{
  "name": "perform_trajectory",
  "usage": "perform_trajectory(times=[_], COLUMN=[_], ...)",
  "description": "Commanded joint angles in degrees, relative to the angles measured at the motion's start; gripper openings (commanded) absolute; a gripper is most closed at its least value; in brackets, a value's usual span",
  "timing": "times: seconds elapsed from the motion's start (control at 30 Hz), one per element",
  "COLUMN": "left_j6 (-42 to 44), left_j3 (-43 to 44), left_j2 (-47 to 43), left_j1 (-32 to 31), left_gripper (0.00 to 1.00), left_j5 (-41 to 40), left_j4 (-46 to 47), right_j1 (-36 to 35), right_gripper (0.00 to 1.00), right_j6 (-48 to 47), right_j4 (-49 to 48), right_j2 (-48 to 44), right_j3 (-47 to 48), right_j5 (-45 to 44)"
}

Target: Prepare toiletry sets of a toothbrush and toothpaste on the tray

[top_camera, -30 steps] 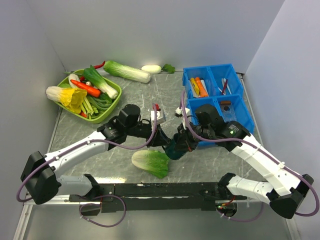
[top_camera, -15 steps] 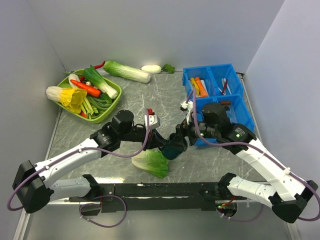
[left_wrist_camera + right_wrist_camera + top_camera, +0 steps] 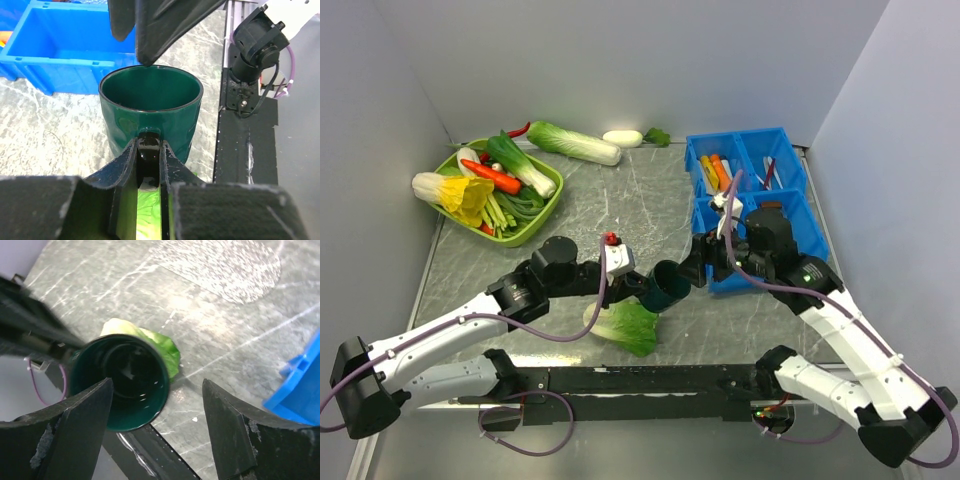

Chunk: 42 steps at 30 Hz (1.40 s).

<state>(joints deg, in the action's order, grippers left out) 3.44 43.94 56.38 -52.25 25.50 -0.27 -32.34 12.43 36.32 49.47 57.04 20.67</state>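
Gripping, left claw: the left gripper (image 3: 148, 148) is pinched narrow on the handle of the dark green mug (image 3: 150, 112). The mug is tilted, and I cannot tell whether it rests on anything.
Right claw: the right gripper (image 3: 156, 385) is spread wide and holds nothing, with its fingers either side of the mug's rim.
Under the mug: a leafy cabbage (image 3: 625, 325) lies partly beneath it.
Tray: the blue tray (image 3: 740, 136) sits just right of the mug.
Toothpaste: the toothpaste (image 3: 715, 172), one yellow tube and one orange, lies in the back-left compartment.
Toothbrush: the toothbrush (image 3: 769, 170) lies in the back-right compartment, as thin sticks.
Step in hand: the mug seems to be getting handed to the right claw. No set looks begun.
Next move: the right claw probably needs to close on the rim.
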Motion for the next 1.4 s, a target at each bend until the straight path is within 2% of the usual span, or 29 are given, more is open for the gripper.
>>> perform_trajectory(times=[0.0, 0.5, 0.6, 0.8, 0.87, 0.9, 0.97, 1.0, 1.07, 1.1, 1.17, 1.2, 1.23, 1.3, 1.37], left_j6=[1.83, 1.83, 1.66, 1.57, 1.31, 1.30, 1.13, 0.95, 0.78, 0.69, 0.34, 0.16, -0.10, -0.54, -1.15], left_j3=[0.79, 0.18, 0.00, -0.17, -0.26, -0.35, -0.35, -0.18, 0.00, 0.44, 1.14, 1.67, 2.02, 2.46, 2.72], left_j2=[-1.62, -2.41, -2.68, -3.03, -3.29, -3.29, -3.29, -3.29, -3.29, -3.03, -2.86, -2.77, -2.77, -3.12, -3.38], left_j1=[-0.49, -1.19, -1.36, -1.37, -1.45, -1.37, -1.45, -1.45, -1.45, -1.45, -1.37, -1.45, -1.45, -1.45, -1.36], left_gripper=[0.01, 0.01, 0.01, 0.01, 0.01, 0.01, 0.01, 0.01, 0.01, 0.05, 0.21, 0.45, 0.61, 0.83, 0.88], left_j5=[-1.85, -3.17, -3.26, -3.26, -3.00, -2.91, -2.91, -3.08, -3.87, -4.22, -5.36, -5.80, -6.24, -8.00, -9.58], left_j4=[6.60, 7.39, 7.65, 8.01, 8.45, 8.36, 8.36, 8.45, 8.01, 7.66, 6.43, 5.90, 5.64, 4.76, 4.58], right_j1=[0.96, 0.96, 0.96, 1.05, 1.05, 1.05, 0.96, 1.05, 1.05, 1.05, 1.05, 0.96, 0.87, 0.44, -0.44], right_gripper=[0.76, 0.62, 0.57, 0.35, 0.24, 0.16, 0.08, 0.01, 0.00, 0.00, 0.00, 0.00, 0.00, 0.00, 0.00], right_j6=[1.90, 2.16, 2.60, 4.01, 4.18, 4.45, 4.71, 5.24, 5.94, 6.73, 8.74, 9.54, 10.33, 12.44, 14.11], right_j4=[-2.92, -4.23, -5.11, -6.96, -7.05, -7.13, -7.48, -7.66, -8.01, -8.71, -9.68, -10.38, -10.82, -11.26, -12.75], right_j2=[2.20, 5.54, 6.16, 7.39, 7.57, 7.65, 7.39, 7.13, 6.43, 6.25, 5.11, 4.93, 4.50, 4.40, 4.32], right_j3=[-0.26, -3.16, -3.42, -4.30, -4.21, -4.30, -4.39, -4.48, -4.91, -5.09, -6.06, -6.32, -6.58, -6.41, -6.23], right_j5=[1.75, 5.00, 6.14, 8.16, 8.25, 8.16, 7.73, 7.03, 5.97, 5.44, 2.64, 1.15, -2.18, -5.27, -10.19])
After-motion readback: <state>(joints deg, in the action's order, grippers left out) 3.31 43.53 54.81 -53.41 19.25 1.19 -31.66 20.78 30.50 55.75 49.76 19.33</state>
